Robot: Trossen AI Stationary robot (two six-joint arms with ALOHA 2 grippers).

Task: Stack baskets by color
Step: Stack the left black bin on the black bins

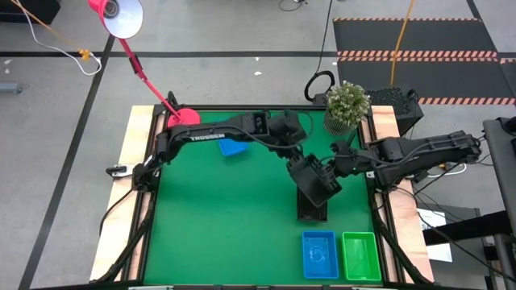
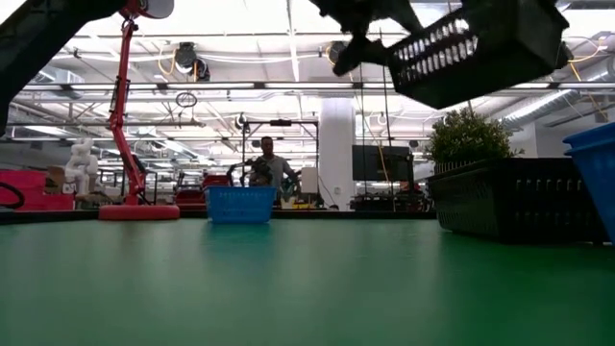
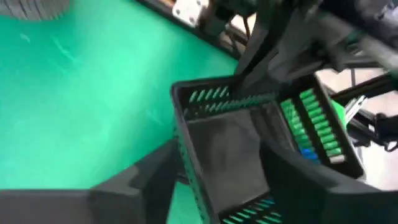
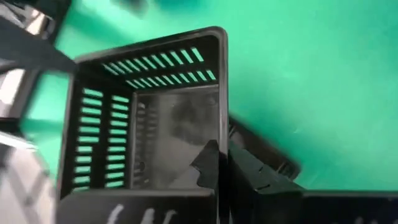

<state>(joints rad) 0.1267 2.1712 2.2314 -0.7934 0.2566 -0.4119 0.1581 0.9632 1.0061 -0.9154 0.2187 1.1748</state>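
Black basket (image 1: 316, 181) aloft over black stack (image 1: 312, 211) near table's right edge | right end effector (image 4: 219, 163) clamps its wall; left end effector (image 1: 306, 165) spread, releasing | you're handling light, stiff, slippery mesh: grip the rim wall.

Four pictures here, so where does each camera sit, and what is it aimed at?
High view: overhead, looking down; both arms, table.
Low view: table height, facing the room; lifted black basket above, a person behind.
Left wrist view: on the left arm, past its own dark fingers at the basket.
Right wrist view: right gripper pinching the basket's wall.
All share the lifted basket.
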